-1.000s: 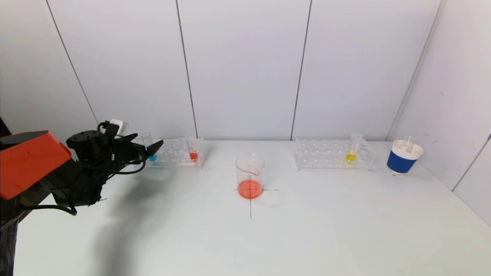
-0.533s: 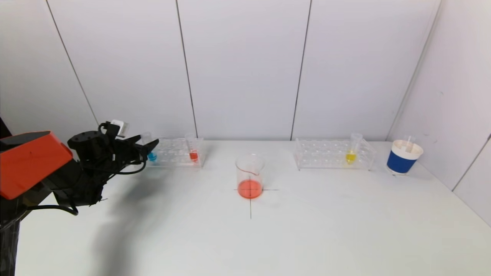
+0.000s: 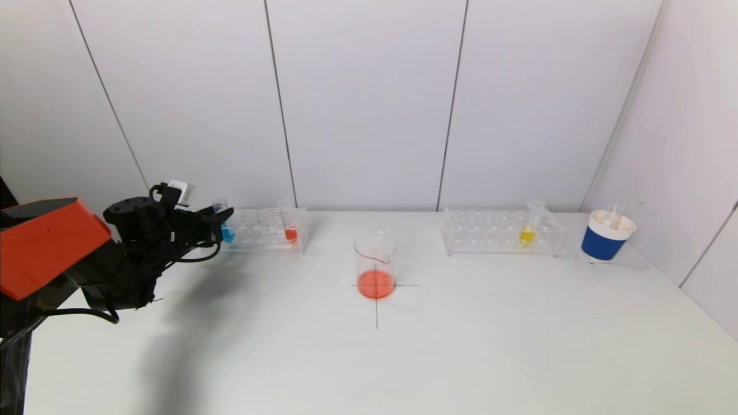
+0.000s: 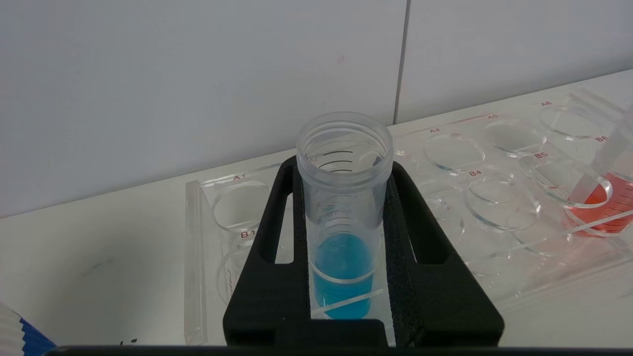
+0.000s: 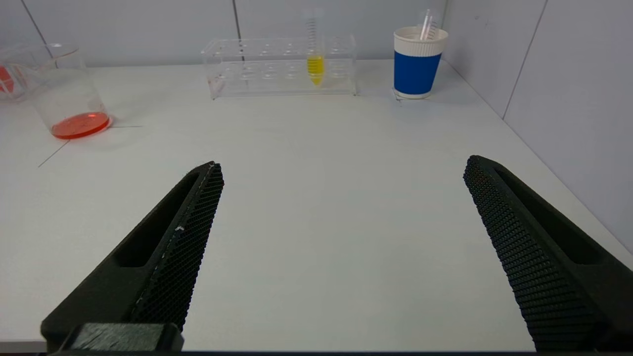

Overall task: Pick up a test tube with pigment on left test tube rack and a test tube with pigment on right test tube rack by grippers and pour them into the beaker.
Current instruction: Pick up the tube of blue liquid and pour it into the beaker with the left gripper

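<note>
Left gripper [image 4: 344, 227] is clamping the blue tube [image 4: 343, 212] w/ both fingers [image 4: 277, 237] pressing its sides, just below the threaded rim. Tube is standing upright in the left rack [image 3: 262, 229], at the rack's left end, blue liquid sitting in its lower part. In the head view the left gripper [image 3: 222, 216] is reaching in from the left side of the desk [image 3: 461, 346] toward that rack. A red tube [image 3: 290, 222] is standing near the rack's right end, well apart from the blue one.

Right gripper [image 5: 341, 237] is hanging over bare desk w/ its fingers spread wide, holding nothing; it isn't showing in the head view. Far ahead of it the right rack [image 5: 279, 64] is carrying a yellow tube [image 5: 315, 54], upright, toward the rack's right end. Blue-and-white paper cup [image 3: 607, 236] is sitting just beside that rack, near the right wall, w/ something thin and clear sticking out of it.

Beaker [image 3: 375, 264] is standing between the two racks, closer to the robot, on a pencilled cross, w/ a shallow layer of orange-red liquid at the bottom.
</note>
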Robot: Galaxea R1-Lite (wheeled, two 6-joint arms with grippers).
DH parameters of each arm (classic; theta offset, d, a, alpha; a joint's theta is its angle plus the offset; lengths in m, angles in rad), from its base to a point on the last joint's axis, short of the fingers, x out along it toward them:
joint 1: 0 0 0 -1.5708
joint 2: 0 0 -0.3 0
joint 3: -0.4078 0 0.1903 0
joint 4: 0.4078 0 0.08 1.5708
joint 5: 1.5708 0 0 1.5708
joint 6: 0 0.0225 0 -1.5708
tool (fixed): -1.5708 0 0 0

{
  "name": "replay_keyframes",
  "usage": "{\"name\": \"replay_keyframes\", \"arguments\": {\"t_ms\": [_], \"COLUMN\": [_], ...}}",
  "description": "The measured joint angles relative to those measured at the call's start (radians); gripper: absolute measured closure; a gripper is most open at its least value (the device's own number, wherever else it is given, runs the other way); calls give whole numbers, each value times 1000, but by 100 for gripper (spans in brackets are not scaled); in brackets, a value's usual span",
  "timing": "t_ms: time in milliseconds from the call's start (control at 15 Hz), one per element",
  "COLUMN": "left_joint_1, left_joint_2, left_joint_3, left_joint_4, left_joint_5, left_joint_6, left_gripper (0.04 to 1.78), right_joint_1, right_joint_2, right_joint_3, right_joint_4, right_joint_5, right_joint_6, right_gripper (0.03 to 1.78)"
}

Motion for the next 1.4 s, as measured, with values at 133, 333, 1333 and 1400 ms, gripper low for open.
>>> {"name": "replay_keyframes", "arguments": {"t_ms": [133,333,1333,1400], "left_joint_1": [0,0,0,0], "left_joint_2": [1,4,-101,-117], "left_joint_3": [0,0,2,2], "left_joint_4": [0,-3,55,64], "left_joint_5": [0,0,4,4], "left_joint_6": [0,-1,-1,-1], "left_gripper": [137,137,137,137], "right_joint_1": [0,0,0,0], "right_joint_2": [0,0,0,0], "right_joint_3": [0,0,0,0], "right_joint_4": [0,0,0,0], "right_joint_5": [0,0,0,0], "right_joint_6": [0,0,0,0], "right_gripper": [4,4,4,4]}}
